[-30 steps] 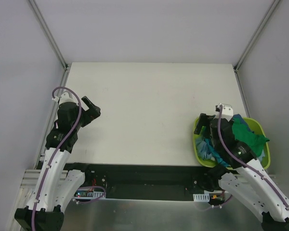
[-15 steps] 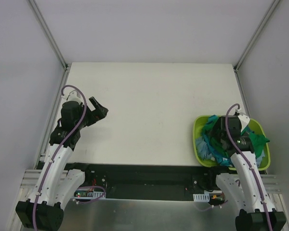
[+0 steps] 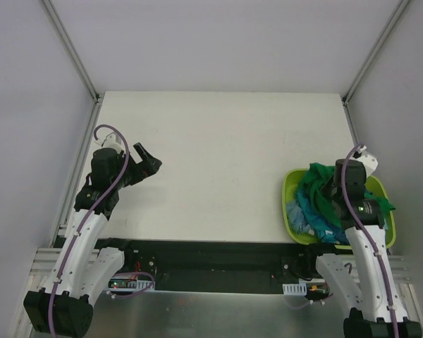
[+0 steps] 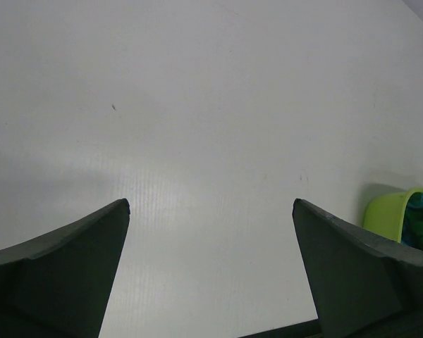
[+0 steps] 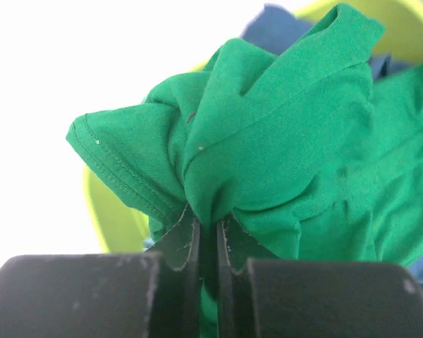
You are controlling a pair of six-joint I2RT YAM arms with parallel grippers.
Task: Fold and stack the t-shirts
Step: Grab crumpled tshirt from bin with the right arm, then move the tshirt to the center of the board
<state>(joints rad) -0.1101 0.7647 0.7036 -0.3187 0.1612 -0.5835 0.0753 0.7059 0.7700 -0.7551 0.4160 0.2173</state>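
At nine o'clock in the top view, left claw (image 3: 149, 159) over the white table (image 3: 225, 134), fingers spread wide apart, gripping nothing, pointed roughly toward three o'clock. Further right, at four o'clock by the table's right edge, a lime-green basket (image 3: 287, 205) heaped with crumpled cloth: blue and teal t-shirts (image 3: 302, 210) toward its nine o'clock side, bright green t-shirt (image 5: 268, 141) piled on top. Above the basket, right claw (image 5: 208, 232) pinched tight on a bunched fold of the bright green t-shirt, cloth puffing out past the fingertips, stitched hem at nine o'clock in the wrist view.
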